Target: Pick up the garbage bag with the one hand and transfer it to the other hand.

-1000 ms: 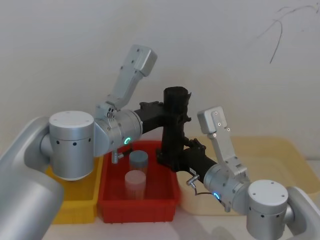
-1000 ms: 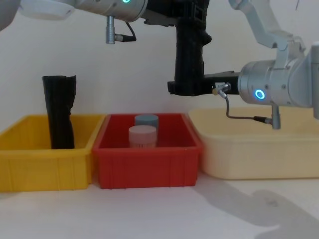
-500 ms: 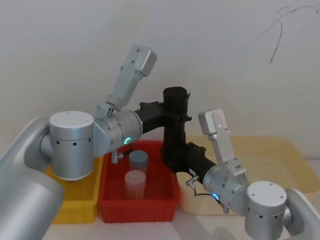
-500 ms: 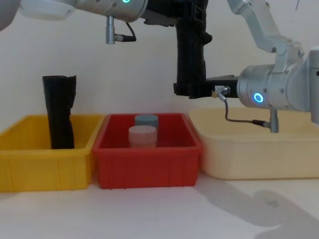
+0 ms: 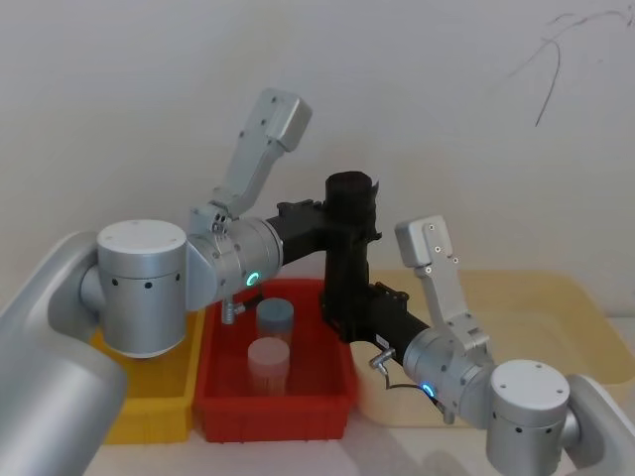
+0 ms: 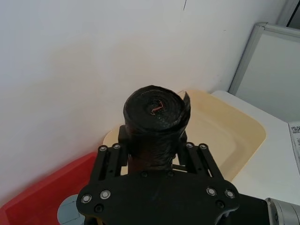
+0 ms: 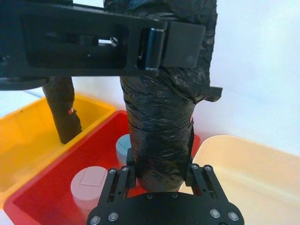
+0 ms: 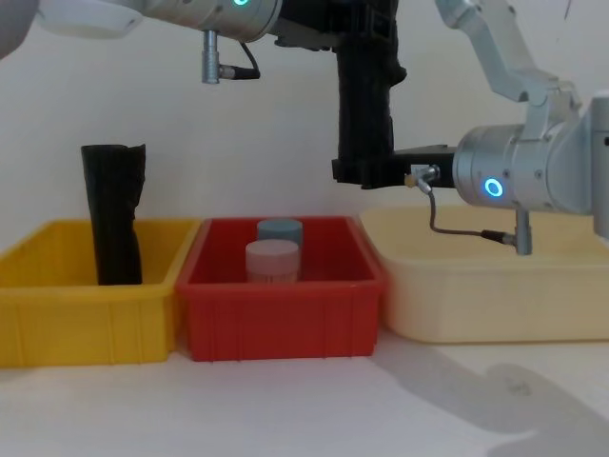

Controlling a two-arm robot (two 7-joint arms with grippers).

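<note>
The garbage bag [image 5: 347,248] [image 8: 364,105], a thick black roll, hangs upright in the air above the red bin's right side. My left gripper [image 5: 342,233] [image 6: 152,150], on the arm with the green ring, is shut on its upper part. My right gripper [image 5: 349,315] [image 7: 159,171], on the arm with the blue ring, reaches in from the right at the roll's lower end [image 7: 161,122]. Its fingers press against both sides of the roll. In the chest view the right gripper [image 8: 364,173] sits just under the left one's grip.
A second black roll with a ragged top [image 8: 112,214] stands in the yellow bin [image 8: 86,324] on the left. The red bin [image 8: 285,314] holds a pink cup [image 8: 273,259] and a grey-blue cup [image 8: 280,230]. A cream tray [image 8: 495,295] lies on the right.
My right gripper barely moved; its fingers were already around the roll's lower end. The left gripper and the roll stayed where they were.
</note>
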